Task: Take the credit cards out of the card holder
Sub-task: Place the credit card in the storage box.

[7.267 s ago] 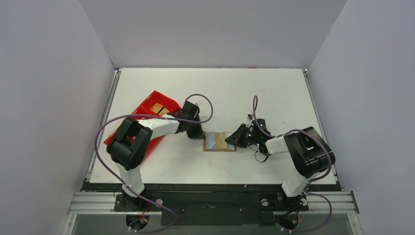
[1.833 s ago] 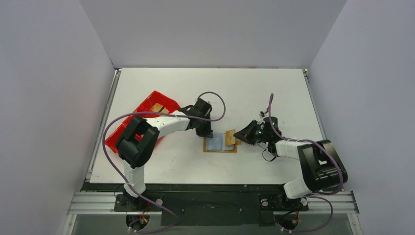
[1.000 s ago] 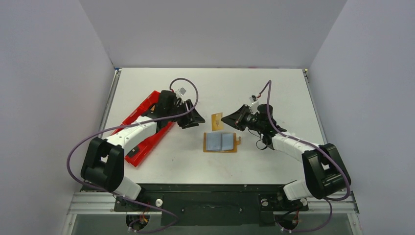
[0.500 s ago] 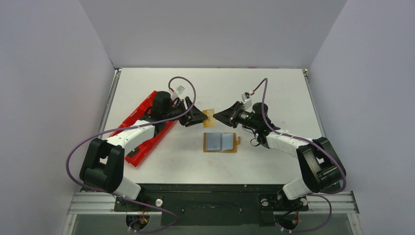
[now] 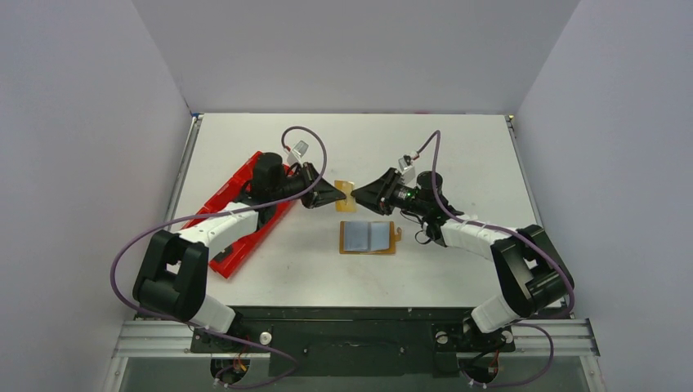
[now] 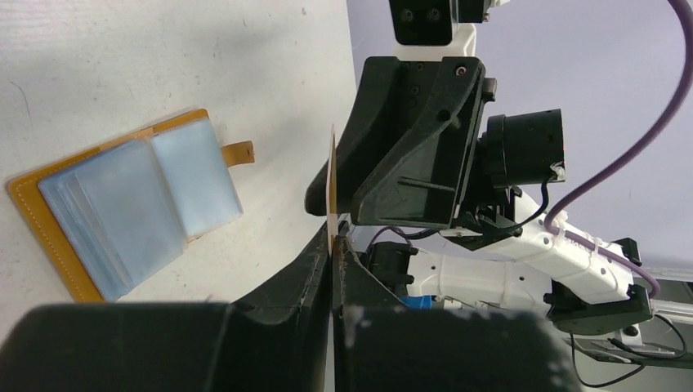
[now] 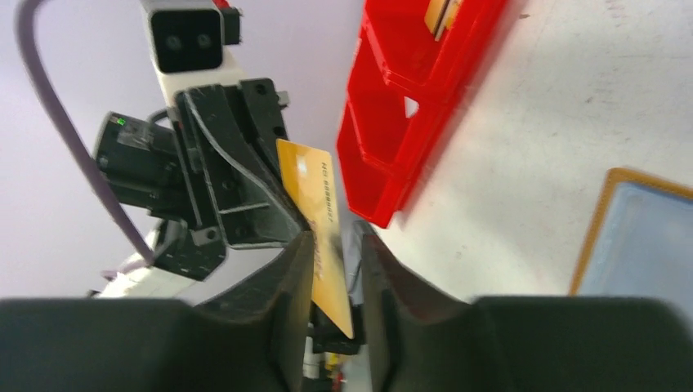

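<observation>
Well, nearest the arms' bases the card holder (image 6: pixel 237 150) lies open and flat on the white table (image 5: pixel 441 147). Its pale blue-grey panels (image 6: pixel 122 212) show side by side, and whether those are cards or sleeves can't be told.

Just beyond the holder, lifted off the table, both grippers meet nose to nose on a gold credit card (image 7: pixel 315 220) with raised digits on its face. The left gripper (image 6: pixel 333 234) points in from the holder's far left with its fingers pinched tight on the card's edge, no gap between them. The card stands on edge above the fingertips.

The right gripper (image 7: pixel 333 242) reaches in from the holder's far right, and its jaws are only narrowly parted. The card sits in the slot, lying along one finger with a sliver of space to the other. So the card hangs between the two, up and just behind the holder, touching neither holder nor table.

Farther off, well to the left of the holder, the long red tray (image 7: pixel 384 163) lies at a slant. A gold-coloured thing (image 7: pixel 437 12) shows in one of its compartments.
</observation>
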You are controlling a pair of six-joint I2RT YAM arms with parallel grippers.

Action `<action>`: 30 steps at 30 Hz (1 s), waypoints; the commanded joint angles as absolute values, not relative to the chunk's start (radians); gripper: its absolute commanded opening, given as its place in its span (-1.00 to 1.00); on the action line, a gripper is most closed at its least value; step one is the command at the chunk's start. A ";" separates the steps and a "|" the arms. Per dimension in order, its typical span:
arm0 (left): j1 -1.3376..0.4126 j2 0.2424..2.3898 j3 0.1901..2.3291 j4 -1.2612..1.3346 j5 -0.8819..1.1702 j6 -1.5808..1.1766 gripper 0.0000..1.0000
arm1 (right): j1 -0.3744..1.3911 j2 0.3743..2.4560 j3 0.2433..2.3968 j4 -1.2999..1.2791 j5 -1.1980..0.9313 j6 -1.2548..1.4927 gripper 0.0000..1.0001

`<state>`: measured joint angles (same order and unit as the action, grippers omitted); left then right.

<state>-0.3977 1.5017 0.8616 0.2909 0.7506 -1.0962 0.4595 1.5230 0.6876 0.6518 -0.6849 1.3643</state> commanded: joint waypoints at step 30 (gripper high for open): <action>-0.182 1.493 1.094 -0.293 0.279 -0.881 -1.00 | 0.456 1.300 0.834 -0.151 -0.307 0.795 0.55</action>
<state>-0.2474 1.4471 1.0069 -0.1993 0.3717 -0.9222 0.4644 1.3350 0.7963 -0.1394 -0.3386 0.8459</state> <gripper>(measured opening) 0.006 0.775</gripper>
